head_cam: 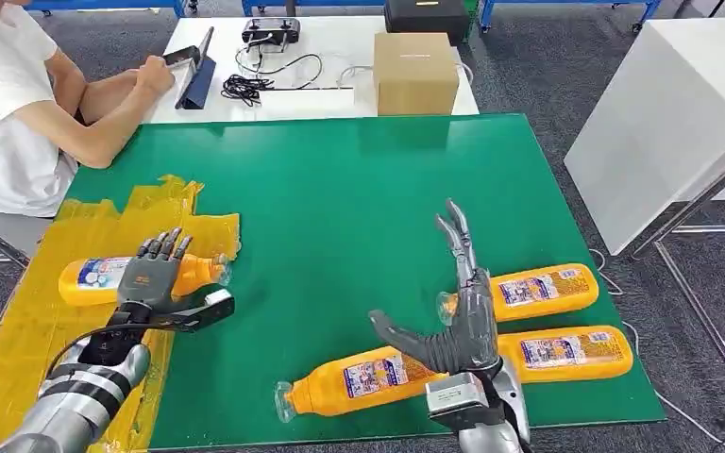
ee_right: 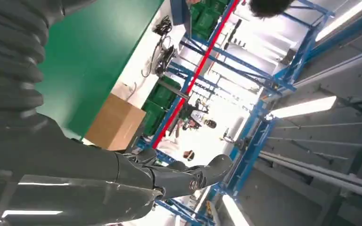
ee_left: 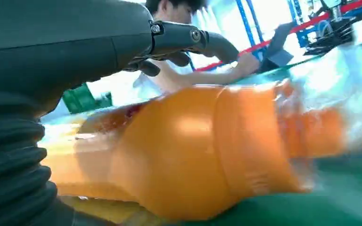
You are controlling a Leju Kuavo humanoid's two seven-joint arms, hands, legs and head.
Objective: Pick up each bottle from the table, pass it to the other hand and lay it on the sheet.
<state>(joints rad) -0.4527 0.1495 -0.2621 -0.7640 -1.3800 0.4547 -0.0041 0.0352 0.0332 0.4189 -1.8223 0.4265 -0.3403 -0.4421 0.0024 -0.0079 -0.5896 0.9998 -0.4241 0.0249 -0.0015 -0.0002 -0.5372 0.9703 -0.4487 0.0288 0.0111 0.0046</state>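
the green surface [head_cam: 340, 217] fills most of the head view, with a crinkled yellow sheet [head_cam: 47, 311] covering its left end. beyond it stands a white table [head_cam: 330, 66] carrying a cardboard box [head_cam: 415, 73], black cables [head_cam: 245, 87] and a dark tablet stand [head_cam: 195, 80]. a person [head_cam: 19, 104] in a white shirt sits at the far left, arms resting on that table. a white panel [head_cam: 661, 123] leans at the right over grey carpet.

the left arm [head_cam: 80, 401] reaches in from below over the sheet. the left hand [head_cam: 156, 278] lies over the bottle on the sheet [head_cam: 90, 280], fingers stretched across its orange body and thumb out to the side toward the green; in the left wrist view the bottle [ee_left: 193, 160] sits close under the palm and the fingers reach out above it without visibly pressing it. whether the fingers clasp it i cannot tell.

the right arm rises at the near edge. the right hand [head_cam: 458, 311] is spread wide and holds nothing, fingers pointing away up the surface, thumb [head_cam: 401, 338] out to the left; it hovers among three bottles lying on the green: a near bottle [head_cam: 359, 379] with its cap toward the left, a far right bottle [head_cam: 543, 291], and a lower right bottle [head_cam: 566, 352]. in the right wrist view the fingers jut out against blue racking [ee_right: 264, 94].
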